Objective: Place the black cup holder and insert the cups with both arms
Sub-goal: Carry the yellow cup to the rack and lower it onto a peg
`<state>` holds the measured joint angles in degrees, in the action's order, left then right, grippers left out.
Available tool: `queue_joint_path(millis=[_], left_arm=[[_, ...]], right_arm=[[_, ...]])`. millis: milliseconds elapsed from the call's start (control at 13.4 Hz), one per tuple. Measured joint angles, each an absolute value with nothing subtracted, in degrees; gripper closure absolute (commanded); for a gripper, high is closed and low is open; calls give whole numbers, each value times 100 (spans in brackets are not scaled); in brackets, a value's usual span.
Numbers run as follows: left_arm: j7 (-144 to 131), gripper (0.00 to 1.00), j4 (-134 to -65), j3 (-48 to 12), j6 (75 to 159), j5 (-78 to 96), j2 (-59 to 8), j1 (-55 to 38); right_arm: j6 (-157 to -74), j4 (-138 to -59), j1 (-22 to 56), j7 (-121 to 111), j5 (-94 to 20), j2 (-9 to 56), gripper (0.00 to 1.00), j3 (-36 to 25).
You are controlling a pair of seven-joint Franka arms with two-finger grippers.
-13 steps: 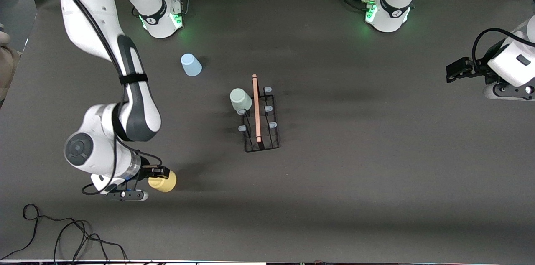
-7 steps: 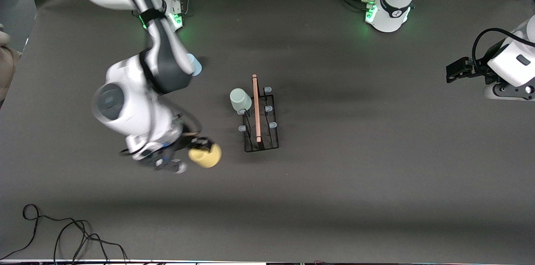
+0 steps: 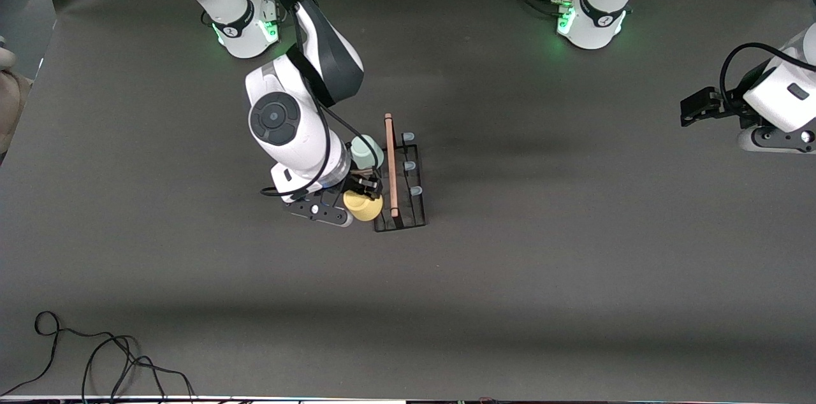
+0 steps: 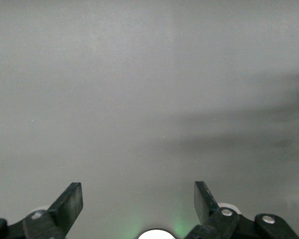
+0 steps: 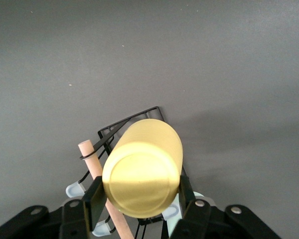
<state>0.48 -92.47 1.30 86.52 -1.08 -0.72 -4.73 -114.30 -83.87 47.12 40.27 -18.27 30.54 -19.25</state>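
Since the earlier frames, the right gripper [image 3: 364,190] has carried the yellow cup [image 3: 363,206] from the right arm's end of the table, near the front camera, to the black cup holder [image 3: 408,216]; holder, pale green cup [image 3: 368,150] and left gripper [image 3: 692,106] are unchanged. The right gripper's fingers pinch the yellow cup, which now hangs over the holder's pegs on the side toward the right arm, just beside the pale green cup already seated on a peg. The left arm waits at its own end of the table, fingers spread and empty. Risks, as judged: the cup's rim could catch the wooden rod handle [image 3: 390,165], or miss the blue-capped peg, tipping the light wire frame; it could also nudge the green cup off.
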Motion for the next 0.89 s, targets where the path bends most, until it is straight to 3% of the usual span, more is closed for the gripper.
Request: queue_joint_path(millis=[149,298,372,447,521,893], left_arm=[[48,0,-9247,130,8652,-108,-72,-473],[48,0,-9247,130,8652,-109,-72,-473],[48,0,-9247,130,8652,-109,-72,-473],[48,0,-9247,129,8652,-109,-72,-473],[48,0,-9247,129,8652,-109,-72,-473],[48,0,-9247,128,8652,-109,-72,-473]], right_arm=[[-11430,-8410,4711,4027,-1827,3056,77,-1934],[-11430,-8423,4711,4027,-1827,3083,66,-1933],[-11430,-8432,4711,4027,-1827,3112,51,-1933],[-11435,-8439,4711,4027,-1827,3149,19,-1933],[-11450,-8441,4712,4027,-1827,3191,1,-1933],[-11472,-8396,4682,4015,-1827,3224,0,-2015]])
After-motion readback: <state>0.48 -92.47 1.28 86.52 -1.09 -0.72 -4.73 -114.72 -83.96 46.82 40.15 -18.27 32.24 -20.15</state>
